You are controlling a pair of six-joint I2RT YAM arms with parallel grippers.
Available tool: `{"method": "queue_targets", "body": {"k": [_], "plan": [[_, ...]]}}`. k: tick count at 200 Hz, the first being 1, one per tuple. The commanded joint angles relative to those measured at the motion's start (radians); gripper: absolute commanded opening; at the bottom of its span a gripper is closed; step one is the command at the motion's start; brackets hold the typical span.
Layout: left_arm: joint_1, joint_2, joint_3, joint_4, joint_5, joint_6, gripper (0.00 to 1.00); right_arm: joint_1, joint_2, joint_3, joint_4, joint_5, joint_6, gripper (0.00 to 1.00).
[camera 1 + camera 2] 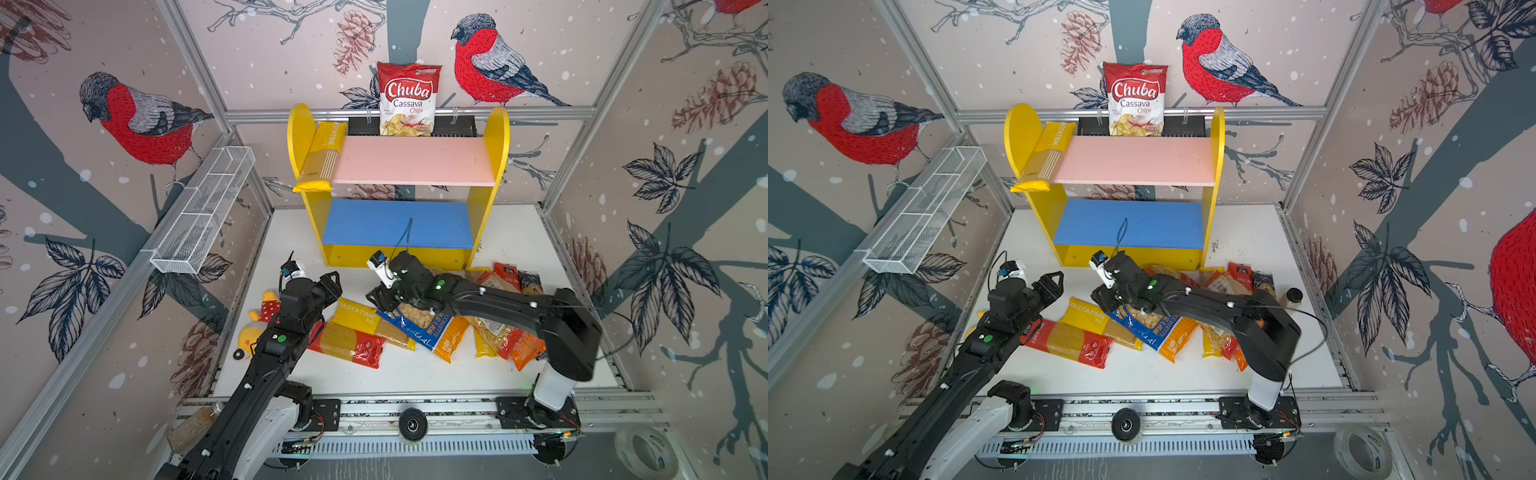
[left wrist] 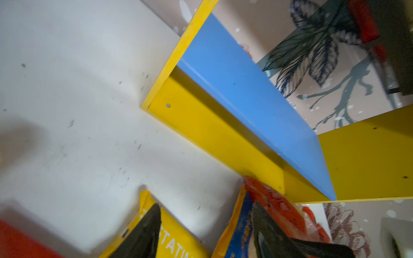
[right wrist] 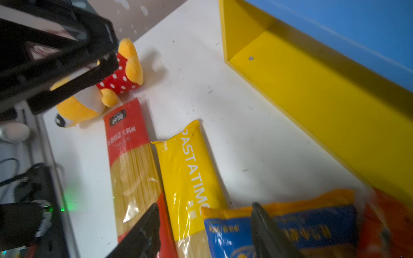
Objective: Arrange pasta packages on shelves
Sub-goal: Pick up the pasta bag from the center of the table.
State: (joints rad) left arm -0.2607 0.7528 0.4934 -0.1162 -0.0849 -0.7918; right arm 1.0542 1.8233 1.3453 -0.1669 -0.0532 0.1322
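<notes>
in a top view you get a small dark-capped jar standing at the right edge of the pile, which the right arm's elbow hides in the other. the right wrist view shows you the red spaghetti pack and the loose pastatime pack lying side by side and touching, with the polka-dot plush toy near the red pack's end, upper left of that frame. your left gripper sits left of centre in the frame, its fingers spread apart with nothing between them, hovering above the end of the loose pastatime pack and the blue-and-orange short-pasta bag. your right gripper sits at centre, low over the pile; its fingers are apart, straddling the ends of the pastatime pack and the blue-and-orange bag, and you cannot tell whether they touch either. the shelves stand at centre back of both top views: the pink upper board carries one pastatime pack leaning against the left side panel, its near end overhanging the front edge; the blue lower board carries no package. the chuba chips bag stands behind the rack. the white wire basket hangs on the wall at the left of the frame. the other pasta packages lie heaped on the white table in front of the rack, right of centre.
</notes>
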Motion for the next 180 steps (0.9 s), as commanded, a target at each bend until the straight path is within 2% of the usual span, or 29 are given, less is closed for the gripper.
{"method": "queue_targets", "body": {"k": [1,38,74,121,153,180], "plan": [[-0.007,0.013,-0.02,0.049,-0.075,0.004,0.63,0.019,0.105,0.115,-0.137,0.053,-0.085,0.65],[0.019,0.02,0.008,-0.005,-0.136,0.069,0.63,0.021,0.278,0.279,-0.197,0.013,-0.091,0.66],[0.106,-0.017,-0.023,0.013,-0.075,0.063,0.63,0.014,0.4,0.398,-0.264,-0.054,-0.111,0.75],[0.11,-0.014,-0.051,0.048,-0.041,0.04,0.63,0.012,0.512,0.5,-0.311,-0.106,-0.105,0.82],[0.11,-0.012,-0.048,0.062,-0.043,0.039,0.63,0.014,0.563,0.532,-0.329,-0.141,-0.106,0.79],[0.11,-0.009,-0.044,0.067,-0.042,0.039,0.63,0.018,0.589,0.543,-0.344,-0.189,-0.112,0.64]]}}
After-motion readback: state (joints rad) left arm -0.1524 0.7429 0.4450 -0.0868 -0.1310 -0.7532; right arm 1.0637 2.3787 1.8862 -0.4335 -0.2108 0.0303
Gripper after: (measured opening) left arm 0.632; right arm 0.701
